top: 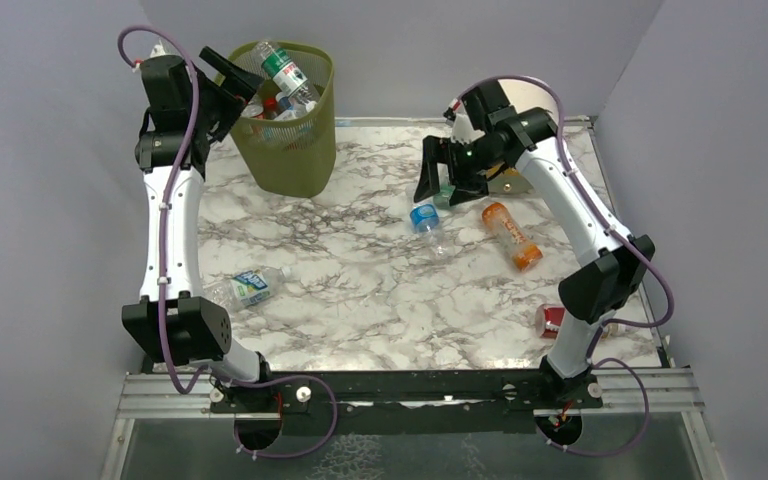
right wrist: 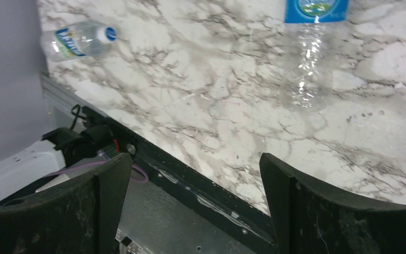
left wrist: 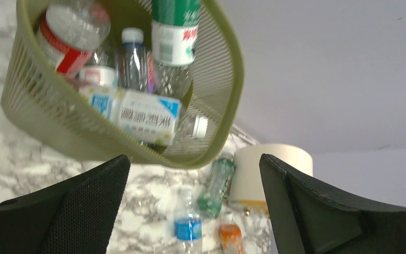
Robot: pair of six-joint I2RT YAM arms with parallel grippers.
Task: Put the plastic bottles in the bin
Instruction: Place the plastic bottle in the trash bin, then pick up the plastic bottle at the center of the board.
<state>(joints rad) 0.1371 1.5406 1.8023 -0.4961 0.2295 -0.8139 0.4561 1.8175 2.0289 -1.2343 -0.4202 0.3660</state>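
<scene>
Between the spread fingers of the left gripper [left wrist: 194, 159], nothing is being held; it is hovering at the 9 o'clock rim of the bin [top: 295, 160]. In the top view the bin is standing upright at about 11 o'clock on the table [top: 360, 290]. Several plastic bottles are lying inside it. A green-labelled bottle [top: 285, 72] is leaning above the rim with its upper end toward 11 o'clock, and a red-labelled bottle [left wrist: 66, 37] is resting beside it.

The right gripper [right wrist: 195, 157] is also gaping wide and empty, hanging over the table at about 1 o'clock. A green bottle [left wrist: 215, 188] is lying under it, mostly hidden in the top view. Just toward 6 o'clock of that gripper, a blue-labelled bottle [top: 425, 220] is lying flat, its long axis running roughly 11 to 5, label at the far end. An orange-filled bottle [top: 511, 235] is lying near it at 3 o'clock, on much the same axis; which end carries the cap I cannot tell. Well apart, toward 8 o'clock, another clear bottle [top: 250, 288] is lying with its cap pointing about 2 o'clock.

The table is showing white marble with grey veins, a black rail [top: 410, 385] is running along its near edge, and plain pale grey walls [top: 410, 40] are enclosing it on three sides. A cream cylinder [left wrist: 269, 169] is standing at the far right corner.
</scene>
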